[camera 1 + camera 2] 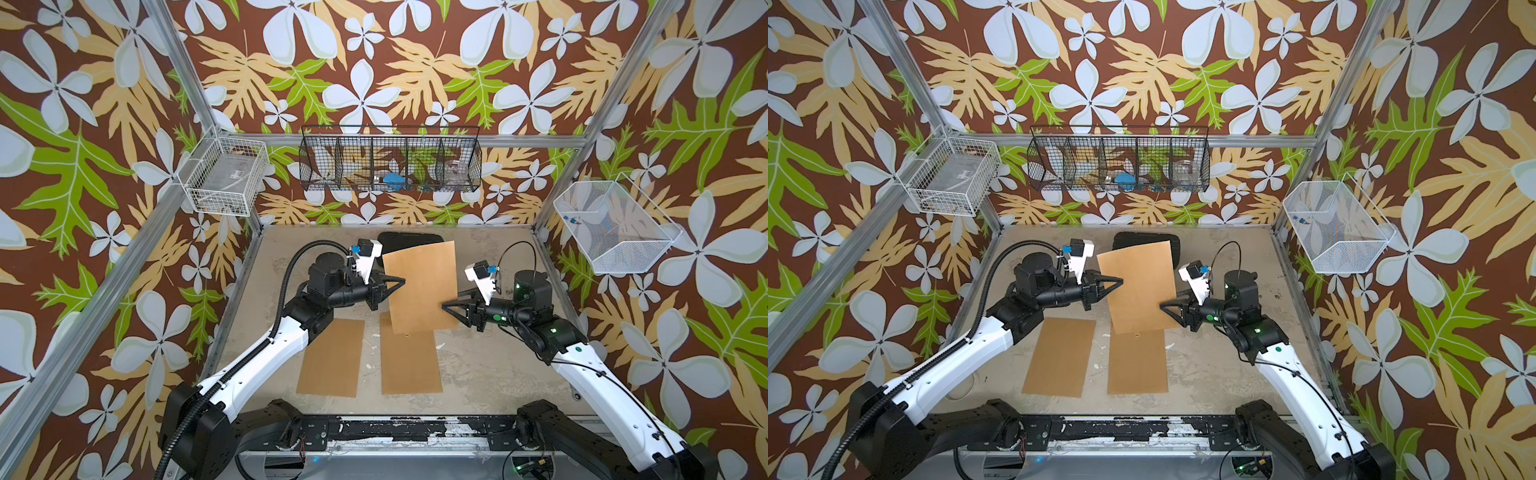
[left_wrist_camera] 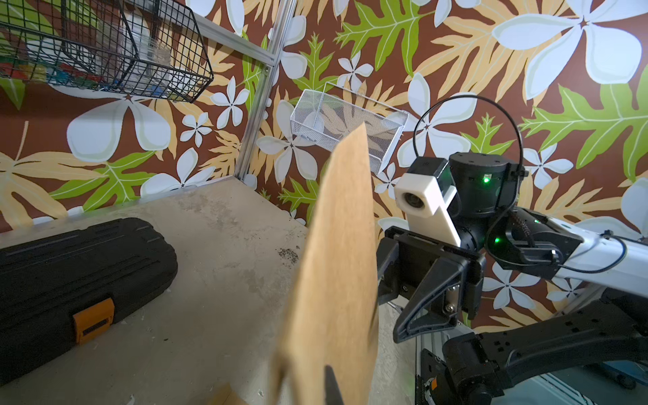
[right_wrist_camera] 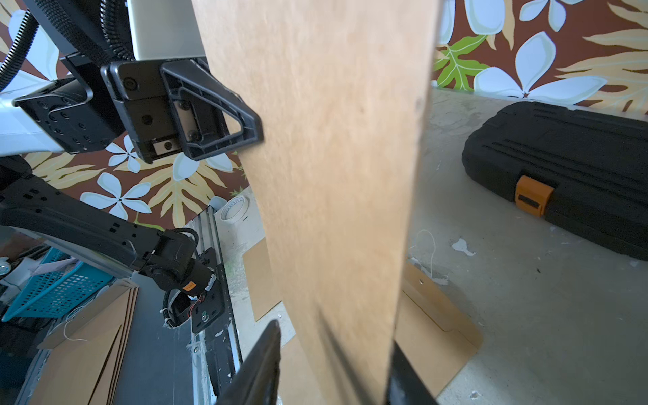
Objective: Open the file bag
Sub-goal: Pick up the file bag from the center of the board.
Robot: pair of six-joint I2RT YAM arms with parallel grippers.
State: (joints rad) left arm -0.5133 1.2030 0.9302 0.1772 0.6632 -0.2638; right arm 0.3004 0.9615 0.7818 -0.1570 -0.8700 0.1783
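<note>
Nearest, low in both top views, a flat bag [image 1: 331, 357] lies left of centre on the bench [image 1: 490, 365]. A second flat bag [image 1: 411, 365] lies at centre, its far end covered by the held bag [image 1: 419, 286].

Mid-frame, the bag hangs clear of the bench, tilted, between the two arms. The left claw [image 1: 402, 281] is clamped on its left edge, jaws together on the paper. In the left wrist view only a thin dark sliver of one finger [image 2: 331, 385] shows at the bottom edge; the rest is cut off.

The right claw [image 1: 444, 305] is at the bag's right edge, jaws apart and straddling it. In the right wrist view, one finger [image 3: 257, 368] at lower left stands off the paper with a gap. The other finger [image 3: 403, 378] sits close against the far face; I cannot tell whether it touches.

The bag is blurred in both wrist views, and its flap cannot be made out.

Farthest, at the top of the bench, a black case [image 1: 409, 237] is partly hidden behind the bag's upper edge.
</note>
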